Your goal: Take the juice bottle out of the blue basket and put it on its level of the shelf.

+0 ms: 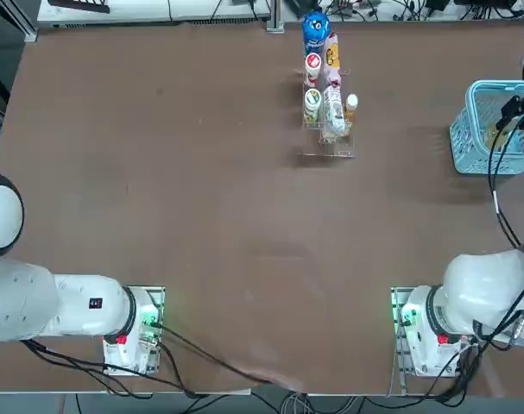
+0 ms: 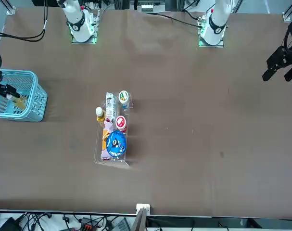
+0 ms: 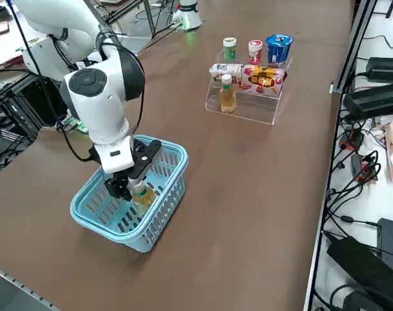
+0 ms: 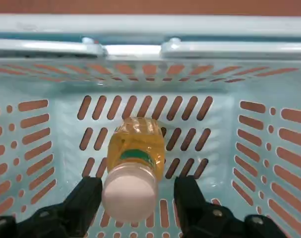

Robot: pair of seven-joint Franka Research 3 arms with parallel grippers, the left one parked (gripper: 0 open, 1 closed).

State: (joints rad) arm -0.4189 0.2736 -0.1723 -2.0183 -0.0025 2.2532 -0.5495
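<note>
R pincer point(image 4: 133, 198) open, fingers astride juice bottle point(image 4: 134, 166) neck inside blue basket point(image 4: 269, 148).

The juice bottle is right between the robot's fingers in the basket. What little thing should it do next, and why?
Probably squeeze shut. The right gripper is down inside the blue basket, its open fingers on each side of the juice bottle near the cap, with small gaps. Closing would grip it before lifting.

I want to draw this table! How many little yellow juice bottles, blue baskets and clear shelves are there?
Little yellow bottles: 2, the juice bottle in the basket, between the open right gripper fingers, and a second bottle on the shelf
Blue basket: 1
Shelf: 1
Total: 4
</note>
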